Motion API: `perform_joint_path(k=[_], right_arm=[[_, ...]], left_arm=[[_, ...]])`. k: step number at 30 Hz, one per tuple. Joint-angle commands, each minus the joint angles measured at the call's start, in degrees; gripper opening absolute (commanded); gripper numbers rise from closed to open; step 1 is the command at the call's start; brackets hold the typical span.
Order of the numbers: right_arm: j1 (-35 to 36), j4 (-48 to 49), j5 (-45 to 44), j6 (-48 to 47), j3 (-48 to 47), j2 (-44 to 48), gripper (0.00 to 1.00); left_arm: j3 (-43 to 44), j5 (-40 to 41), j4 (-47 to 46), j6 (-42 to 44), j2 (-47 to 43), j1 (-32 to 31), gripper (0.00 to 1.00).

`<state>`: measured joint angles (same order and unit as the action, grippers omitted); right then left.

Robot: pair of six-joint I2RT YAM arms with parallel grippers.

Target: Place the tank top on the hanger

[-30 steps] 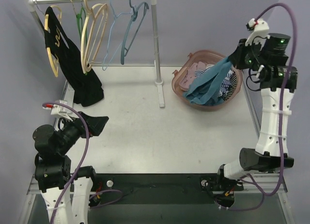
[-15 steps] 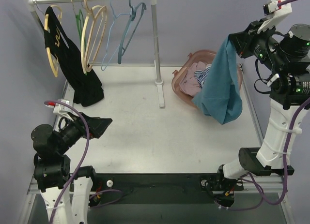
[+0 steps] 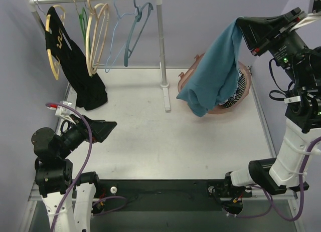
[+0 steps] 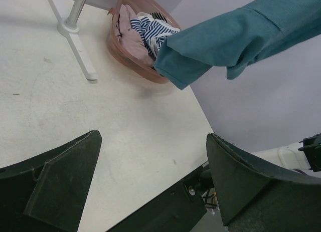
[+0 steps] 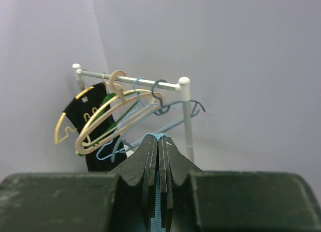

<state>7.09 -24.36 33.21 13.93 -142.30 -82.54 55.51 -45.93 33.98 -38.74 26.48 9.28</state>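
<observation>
My right gripper (image 3: pixel 244 24) is shut on the teal-blue tank top (image 3: pixel 213 71) and holds it high above the pink basket (image 3: pixel 228 107), the cloth hanging down to the left. In the right wrist view a thin strip of teal cloth (image 5: pixel 158 192) shows between the closed fingers. The tank top also shows in the left wrist view (image 4: pixel 235 39). The dark teal hanger (image 3: pixel 136 29) hangs on the white rack (image 3: pixel 161 46) at the back left, also seen in the right wrist view (image 5: pixel 163 104). My left gripper (image 3: pixel 108 127) is open and empty, low at the left.
The rack also holds a black garment on a yellow hanger (image 3: pixel 75 66), a green hanger (image 3: pixel 84 19), beige hangers (image 3: pixel 95 36) and a pale blue wire hanger (image 3: pixel 115 36). The basket holds striped (image 4: pixel 145 29) and pink cloth (image 4: pixel 128 31). The rack foot (image 3: pixel 166 94) stands mid-table.
My right gripper has risen with the tank top, lifting it out of the basket. The left arm has barely moved.
</observation>
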Motion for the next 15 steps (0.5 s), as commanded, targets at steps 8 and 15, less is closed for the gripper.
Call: perform_joint_path(k=[8,15], right_arm=[[15.8,-2.4,-1.6,-9.6,19.0,6.2,0.00],[30.2,-7.2,-10.2,-20.3,35.8,7.0,0.00]], left_arm=[[-1.7,-1.4,-4.1,-2.1,-0.4,-0.2,0.97],[-3.9,-2.3,-1.0,-1.5,-0.4,-0.1,0.97]])
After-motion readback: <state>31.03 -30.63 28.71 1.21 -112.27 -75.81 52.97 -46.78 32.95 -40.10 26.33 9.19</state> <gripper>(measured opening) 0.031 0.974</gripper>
